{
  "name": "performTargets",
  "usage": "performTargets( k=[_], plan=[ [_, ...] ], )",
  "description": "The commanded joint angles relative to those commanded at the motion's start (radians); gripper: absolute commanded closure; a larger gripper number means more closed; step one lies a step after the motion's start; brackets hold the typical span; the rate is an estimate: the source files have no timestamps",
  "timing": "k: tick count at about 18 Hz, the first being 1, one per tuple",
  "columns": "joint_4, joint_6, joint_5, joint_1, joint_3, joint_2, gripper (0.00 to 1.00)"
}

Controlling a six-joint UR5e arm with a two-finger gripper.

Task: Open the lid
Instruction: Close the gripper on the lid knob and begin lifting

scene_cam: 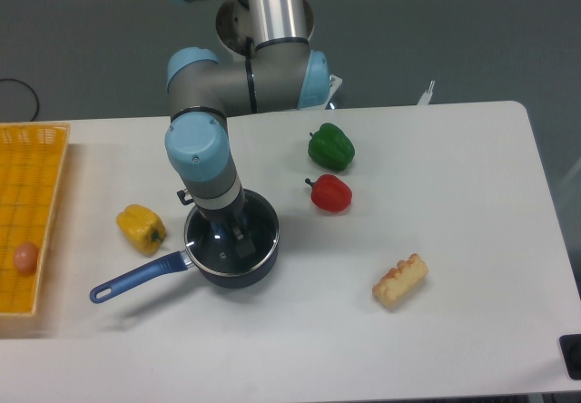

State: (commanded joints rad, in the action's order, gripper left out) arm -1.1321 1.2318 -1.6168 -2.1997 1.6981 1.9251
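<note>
My gripper (231, 233) reaches straight down onto the glass lid (231, 239), which sits flat on the dark blue saucepan (238, 271). My fingers flank the lid's blue knob (221, 230); I cannot tell whether they are clamped on it.

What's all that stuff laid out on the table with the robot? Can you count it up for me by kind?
Peppers: 3, a green one, a red one and a yellow one
Saucepan: 1
Glass lid on the saucepan: 1
Bread-like piece: 1
Yellow basket: 1
Egg in the basket: 1
Total: 8
</note>
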Motion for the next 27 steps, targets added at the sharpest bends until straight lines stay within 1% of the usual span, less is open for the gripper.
performTargets(
  k=[2, 9, 10, 20, 27],
  plan=[
    [0.000, 0.002, 0.000, 0.000, 0.000, 0.002, 0.17],
    [0.000, 0.002, 0.000, 0.000, -0.003, 0.003, 0.24],
    [0.000, 0.002, 0.000, 0.000, -0.005, 0.003, 0.26],
    [0.000, 0.000, 0.002, 0.000, -0.005, 0.002, 0.33],
    [-0.003, 0.002, 0.003, -0.002, -0.008, -0.008, 0.35]
  ],
)
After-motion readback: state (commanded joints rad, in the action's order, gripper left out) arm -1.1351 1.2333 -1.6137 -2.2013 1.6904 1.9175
